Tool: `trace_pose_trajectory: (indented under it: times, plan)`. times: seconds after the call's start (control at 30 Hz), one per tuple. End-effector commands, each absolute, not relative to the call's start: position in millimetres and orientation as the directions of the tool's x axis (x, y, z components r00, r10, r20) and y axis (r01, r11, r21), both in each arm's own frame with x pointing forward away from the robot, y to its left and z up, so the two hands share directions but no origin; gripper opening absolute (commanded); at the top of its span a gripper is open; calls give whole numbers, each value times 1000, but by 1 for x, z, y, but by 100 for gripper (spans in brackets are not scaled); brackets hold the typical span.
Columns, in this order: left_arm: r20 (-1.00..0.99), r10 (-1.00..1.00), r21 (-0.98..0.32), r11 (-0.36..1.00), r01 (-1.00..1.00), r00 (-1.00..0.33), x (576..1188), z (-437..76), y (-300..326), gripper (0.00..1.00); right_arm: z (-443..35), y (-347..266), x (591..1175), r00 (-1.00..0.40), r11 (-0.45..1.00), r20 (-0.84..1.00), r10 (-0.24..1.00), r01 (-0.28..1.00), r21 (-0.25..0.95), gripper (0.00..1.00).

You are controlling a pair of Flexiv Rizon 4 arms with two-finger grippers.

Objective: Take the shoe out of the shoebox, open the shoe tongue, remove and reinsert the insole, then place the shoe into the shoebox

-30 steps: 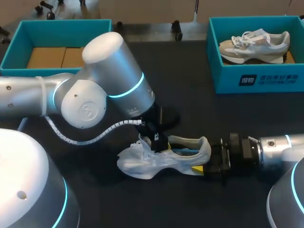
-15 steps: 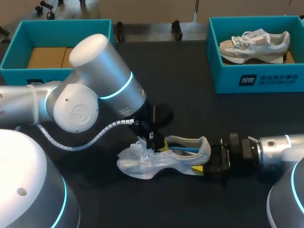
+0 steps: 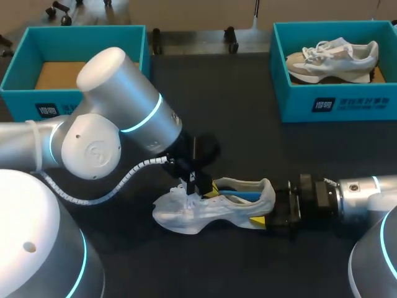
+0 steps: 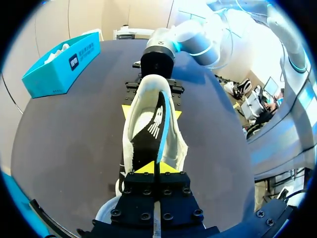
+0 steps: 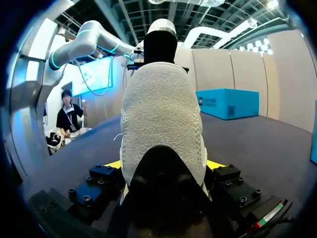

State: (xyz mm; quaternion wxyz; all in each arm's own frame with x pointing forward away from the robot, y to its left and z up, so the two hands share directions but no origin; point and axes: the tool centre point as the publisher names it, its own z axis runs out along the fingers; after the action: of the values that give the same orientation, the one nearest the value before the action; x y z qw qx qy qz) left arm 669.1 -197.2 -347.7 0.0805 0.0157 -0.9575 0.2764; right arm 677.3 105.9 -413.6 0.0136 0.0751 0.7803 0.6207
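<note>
Your right gripper [image 3: 265, 211] holds the white mesh shoe [image 3: 186, 214] by its heel, with a yellow-tipped finger pressed to each side. The shoe lies on the black table [image 3: 248, 124] close in front of you, well apart from both boxes. Its long axis runs across the table, heel toward your right arm and toe toward your left, so your two grippers face each other along it.

Your left gripper [image 4: 154, 168] sits over the shoe's mouth, its fingers drawn almost together on what looks like the near end of the black insole with a blue edge [image 4: 151, 134]. The insole stands tilted on its edge inside the opening and runs straight ahead of that gripper toward the heel.

I judge that you are mid-removal of the insole. The pull should go up and back along that axis, away from the heel, while your right gripper anchors the shoe.

The teal cardboard shoebox lined with brown paper [image 3: 74, 34] waits at far left. A second teal shoebox [image 3: 335, 102] at far right holds another sneaker [image 3: 332, 59].
</note>
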Motion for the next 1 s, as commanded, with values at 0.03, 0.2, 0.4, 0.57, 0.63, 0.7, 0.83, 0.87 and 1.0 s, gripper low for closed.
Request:
trace_pose_trajectory:
  times: [0.03,0.2,0.4,0.57,0.63,0.7,0.83,0.87,1.0]
  plan:
    - [153,0,-537,840,-83,-988,666,-344,-193,0,-413,107,677,-988,222,72,137,102,970,0]
    - [146,-31,-543,833,-107,-989,668,-344,-192,0,-413,107,677,-988,222,72,137,102,970,0]
    - [147,-58,-557,820,-131,-987,668,-345,-190,0,-413,107,677,-988,222,72,137,102,970,0]
    - [146,-55,-569,812,-130,-988,669,-342,-189,0,-413,107,677,-988,222,72,137,102,970,0]
    - [143,-51,-577,807,-125,-988,668,-339,-189,0,-413,107,677,-988,222,72,137,102,970,0]
    - [135,-50,-583,804,-120,-990,667,-337,-189,0,-413,107,677,-988,222,72,137,102,970,0]
    - [137,-64,-595,793,-133,-989,667,-335,-189,0,-413,107,677,-988,222,72,137,102,970,0]
    - [139,-66,-598,790,-137,-988,667,-335,-189,0,-413,107,677,-988,222,72,137,102,970,0]
    - [136,-79,-601,786,-145,-988,667,-336,-190,0,-413,107,677,-988,222,72,137,102,970,0]
